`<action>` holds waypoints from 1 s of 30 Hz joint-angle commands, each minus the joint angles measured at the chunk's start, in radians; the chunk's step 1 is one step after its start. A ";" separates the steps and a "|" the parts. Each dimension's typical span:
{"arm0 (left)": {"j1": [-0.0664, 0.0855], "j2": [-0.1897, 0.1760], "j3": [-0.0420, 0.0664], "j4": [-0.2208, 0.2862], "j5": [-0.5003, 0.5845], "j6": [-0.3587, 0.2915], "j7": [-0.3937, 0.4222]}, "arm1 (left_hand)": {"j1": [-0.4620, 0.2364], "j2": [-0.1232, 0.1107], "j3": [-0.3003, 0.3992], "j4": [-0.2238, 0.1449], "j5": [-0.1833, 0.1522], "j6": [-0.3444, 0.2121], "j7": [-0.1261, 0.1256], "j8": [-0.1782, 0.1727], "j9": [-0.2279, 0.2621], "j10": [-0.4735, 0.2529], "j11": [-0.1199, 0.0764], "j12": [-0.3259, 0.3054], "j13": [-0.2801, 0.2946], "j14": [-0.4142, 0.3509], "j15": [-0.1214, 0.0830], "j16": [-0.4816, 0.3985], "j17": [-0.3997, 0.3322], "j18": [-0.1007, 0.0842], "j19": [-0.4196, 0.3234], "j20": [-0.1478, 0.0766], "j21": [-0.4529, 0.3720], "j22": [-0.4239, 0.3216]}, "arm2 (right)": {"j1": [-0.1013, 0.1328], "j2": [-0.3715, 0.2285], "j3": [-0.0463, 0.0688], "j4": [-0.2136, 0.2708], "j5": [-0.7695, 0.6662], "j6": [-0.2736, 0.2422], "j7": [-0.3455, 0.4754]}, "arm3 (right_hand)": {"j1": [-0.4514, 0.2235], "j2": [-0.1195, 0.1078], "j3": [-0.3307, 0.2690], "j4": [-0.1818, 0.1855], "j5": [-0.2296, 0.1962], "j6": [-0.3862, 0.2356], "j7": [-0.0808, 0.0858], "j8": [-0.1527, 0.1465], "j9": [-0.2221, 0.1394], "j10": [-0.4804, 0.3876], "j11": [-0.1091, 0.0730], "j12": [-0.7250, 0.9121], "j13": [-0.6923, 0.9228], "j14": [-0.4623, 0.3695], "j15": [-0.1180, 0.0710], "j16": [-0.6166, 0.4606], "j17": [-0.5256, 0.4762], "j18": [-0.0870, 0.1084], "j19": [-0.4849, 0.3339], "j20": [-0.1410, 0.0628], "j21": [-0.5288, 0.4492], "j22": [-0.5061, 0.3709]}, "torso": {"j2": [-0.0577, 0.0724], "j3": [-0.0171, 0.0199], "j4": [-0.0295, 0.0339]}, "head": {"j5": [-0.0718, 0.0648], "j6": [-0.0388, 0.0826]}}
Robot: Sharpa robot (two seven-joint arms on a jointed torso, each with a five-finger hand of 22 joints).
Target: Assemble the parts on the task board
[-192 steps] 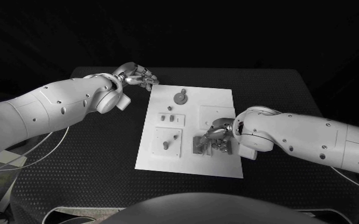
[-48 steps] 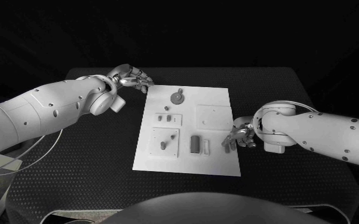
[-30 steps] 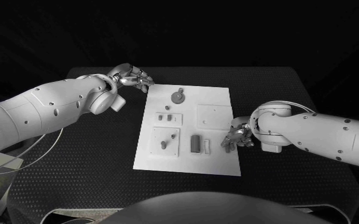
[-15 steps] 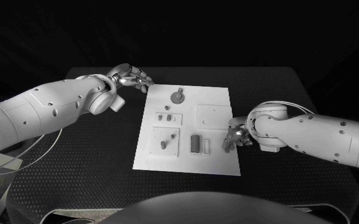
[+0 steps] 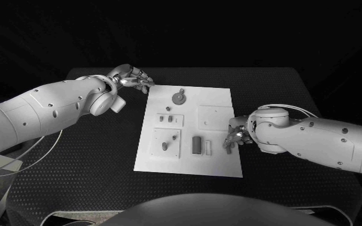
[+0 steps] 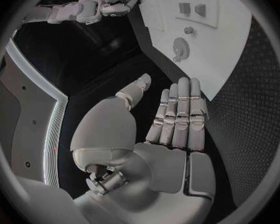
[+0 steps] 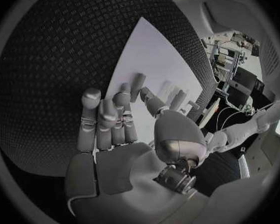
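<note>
White board [image 5: 218, 164] is now uncovered: the right hand [image 5: 235, 138] has been drawn back to its right edge, released; the left hand [image 5: 133, 78] stays released at the far corner, so the grey parts [image 5: 196, 145] await fitting.

Task board [image 5: 218, 160]: a smooth, matt white plate, plastic-looking. The parts [image 5: 196, 145] on it are grey and dull, with no visible shine. Table [image 5: 90, 168]: black, covered in a rough, dimpled mat — the woven-looking texture is plain in the right wrist view. Both arms have smooth, glossy white plastic shells. Left hand [image 6: 171, 114] and right hand [image 7: 112, 117]: silver, satin metallic finish — segmented, faintly reflective.
</note>
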 commanded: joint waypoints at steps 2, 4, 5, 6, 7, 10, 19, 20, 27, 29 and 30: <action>0.001 0.000 0.001 0.003 -0.002 0.013 0.006 | -0.007 0.003 -0.001 0.006 0.006 -0.007 -0.002 0.006 -0.002 -0.006 0.001 0.005 0.002 0.006 0.002 -0.004 0.002 -0.001 -0.007 0.002 0.001 -0.001 | -0.008 0.000 -0.005 0.003 -0.085 -0.075 -0.016 | 0.025 0.002 -0.004 -0.001 0.003 -0.056 0.048 -0.055 -0.011 -0.001 0.006 0.008 0.002 0.000 0.009 -0.004 0.000 0.016 -0.003 -0.004 0.000 0.011 | 0.001 0.0007 0.0002 | 0.000 0.000; 0.001 0.000 0.001 0.002 -0.002 0.013 0.006 | -0.007 0.003 -0.001 0.006 0.006 -0.007 -0.002 0.006 -0.002 -0.006 0.001 0.005 0.002 0.006 0.002 -0.004 0.002 -0.001 -0.006 0.002 0.001 -0.001 | -0.010 0.000 -0.005 0.007 -0.085 -0.081 -0.015 | 0.046 0.007 -0.001 -0.001 0.004 -0.061 0.050 -0.059 -0.015 -0.001 0.008 0.009 0.002 0.001 0.011 -0.004 0.000 0.016 -0.002 -0.005 0.000 0.011 | 0.001 0.0006 0.0002 | 0.001 0.000; 0.001 0.000 0.001 0.002 -0.002 0.013 0.006 | -0.007 0.003 -0.001 0.006 0.006 -0.007 -0.002 0.006 -0.002 -0.006 0.001 0.005 0.002 0.006 0.002 -0.004 0.002 -0.001 -0.006 0.002 0.001 -0.001 | -0.010 0.000 -0.005 0.009 -0.086 -0.082 -0.015 | 0.055 0.008 -0.001 -0.001 0.004 -0.063 0.050 -0.060 -0.017 -0.001 0.009 0.009 0.002 0.001 0.012 -0.004 0.000 0.016 -0.002 -0.005 0.001 0.011 | 0.001 0.0007 0.0001 | 0.001 0.000; 0.001 0.000 0.001 0.002 -0.002 0.013 0.006 | -0.007 0.003 -0.001 0.006 0.006 -0.007 -0.002 0.007 -0.002 -0.006 0.001 0.005 0.002 0.006 0.002 -0.004 0.002 -0.001 -0.006 0.002 0.001 -0.001 | -0.010 0.000 -0.005 0.010 -0.086 -0.082 -0.014 | 0.064 0.009 -0.001 -0.001 0.004 -0.065 0.051 -0.062 -0.019 -0.002 0.009 0.010 0.003 0.001 0.012 -0.005 0.000 0.016 -0.002 -0.005 0.001 0.011 | 0.001 0.0009 0.0000 | 0.001 0.000; 0.001 0.000 0.001 0.002 -0.002 0.013 0.006 | -0.007 0.003 -0.001 0.006 0.006 -0.007 -0.002 0.007 -0.002 -0.006 0.001 0.005 0.002 0.006 0.002 -0.004 0.002 -0.001 -0.006 0.002 0.001 -0.001 | -0.010 0.000 -0.005 0.010 -0.086 -0.080 -0.013 | 0.074 0.012 0.000 -0.002 0.004 -0.067 0.052 -0.063 -0.021 -0.002 0.010 0.010 0.003 0.002 0.013 -0.005 0.001 0.016 -0.002 -0.005 0.001 0.012 | 0.001 0.0010 -0.0001 | 0.001 0.000; 0.001 0.001 0.001 0.002 -0.002 0.014 0.006 | -0.007 0.003 -0.001 0.006 0.006 -0.007 -0.002 0.006 -0.002 -0.007 0.001 0.005 0.002 0.006 0.002 -0.004 0.003 -0.001 -0.006 0.002 0.001 -0.001 | -0.010 0.001 -0.005 0.010 -0.079 -0.070 -0.010 | 0.113 0.023 0.019 0.000 0.146 -0.068 0.055 -0.066 -0.027 -0.003 0.013 0.011 0.003 0.002 0.016 -0.005 0.001 0.013 -0.003 -0.004 0.001 0.012 | 0.001 0.0007 -0.0004 | -0.001 0.000; 0.001 0.000 0.001 0.002 -0.002 0.013 0.004 | -0.007 0.003 -0.001 0.007 0.006 -0.007 -0.002 0.006 -0.002 -0.007 0.001 0.006 0.002 0.006 0.001 -0.005 0.003 -0.001 -0.006 0.002 0.001 -0.001 | -0.011 -0.002 -0.006 0.005 -0.005 -0.013 -0.011 | 0.175 0.020 0.023 -0.002 0.218 -0.067 0.057 -0.068 -0.043 -0.006 0.015 0.013 0.001 0.002 0.019 -0.007 0.003 0.016 -0.006 0.004 0.003 0.015 | 0.000 0.0002 -0.0005 | -0.002 0.000; 0.001 0.000 0.001 0.002 -0.002 0.014 0.004 | -0.007 0.003 -0.001 0.007 0.006 -0.007 -0.002 0.006 -0.002 -0.007 0.001 0.006 0.002 0.006 0.001 -0.005 0.003 -0.001 -0.006 0.002 0.001 -0.001 | -0.011 -0.002 -0.006 0.004 -0.003 -0.014 -0.011 | 0.184 0.021 0.024 -0.003 0.229 -0.066 0.057 -0.068 -0.044 -0.006 0.015 0.013 0.001 0.002 0.019 -0.007 0.003 0.016 -0.007 0.004 0.004 0.016 | 0.000 0.0001 -0.0006 | -0.002 0.000; 0.001 0.000 0.000 0.003 -0.004 0.015 0.002 | -0.007 0.002 -0.002 0.007 0.006 -0.008 -0.002 0.006 -0.002 -0.008 0.001 0.006 0.002 0.007 0.001 -0.005 0.004 -0.001 -0.006 0.002 0.001 -0.001 | -0.011 -0.003 -0.006 -0.005 0.021 -0.031 -0.009 | 0.229 0.031 0.024 -0.003 0.291 -0.063 0.057 -0.064 -0.050 -0.007 0.015 0.016 0.000 0.002 0.019 -0.006 0.006 0.016 -0.009 0.006 0.009 0.017 | 0.000 0.0003 0.0002 | -0.001 0.000; 0.001 0.000 0.000 0.003 -0.004 0.015 0.002 | -0.008 0.002 -0.002 0.007 0.006 -0.008 -0.002 0.006 -0.002 -0.008 0.001 0.006 0.002 0.007 0.001 -0.005 0.004 -0.001 -0.006 0.002 0.001 -0.001 | -0.011 -0.003 -0.006 -0.009 0.030 -0.035 -0.008 | 0.230 0.032 0.023 -0.003 0.296 -0.062 0.057 -0.063 -0.050 -0.007 0.015 0.016 0.000 0.002 0.019 -0.006 0.006 0.016 -0.009 0.007 0.009 0.017 | 0.001 0.0004 0.0003 | -0.001 0.000; 0.001 0.000 0.000 0.003 -0.004 0.015 0.002 | -0.008 0.002 -0.002 0.007 0.006 -0.008 -0.002 0.006 -0.002 -0.008 0.001 0.006 0.002 0.007 0.001 -0.005 0.004 -0.001 -0.006 0.002 0.001 -0.001 | -0.011 -0.003 -0.006 -0.010 0.038 -0.038 -0.007 | 0.230 0.032 0.021 -0.003 0.298 -0.061 0.057 -0.062 -0.050 -0.007 0.015 0.016 0.000 0.002 0.019 -0.006 0.006 0.016 -0.009 0.007 0.009 0.017 | 0.000 0.0005 0.0003 | -0.001 0.000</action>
